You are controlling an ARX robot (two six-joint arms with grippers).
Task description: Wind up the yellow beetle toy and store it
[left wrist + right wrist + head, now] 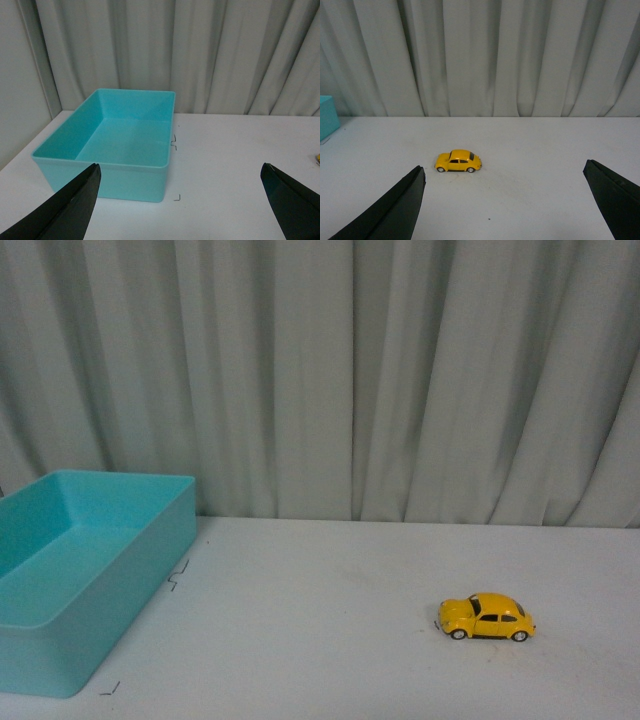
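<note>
The yellow beetle toy (486, 617) stands on its wheels on the white table, right of centre, side-on with its nose to the left. In the right wrist view the yellow beetle toy (458, 161) lies ahead of my right gripper (504, 172), which is open and empty, well apart from it. An empty turquoise bin (75, 570) sits at the table's left. My left gripper (181, 172) is open and empty, facing the turquoise bin (120, 142). Neither arm shows in the front view.
A grey pleated curtain (350, 370) hangs along the table's far edge. Small black corner marks (178, 575) lie on the table beside the bin, and one mark (177, 198) near its front corner. A grey wall panel (20, 85) stands beside the bin.
</note>
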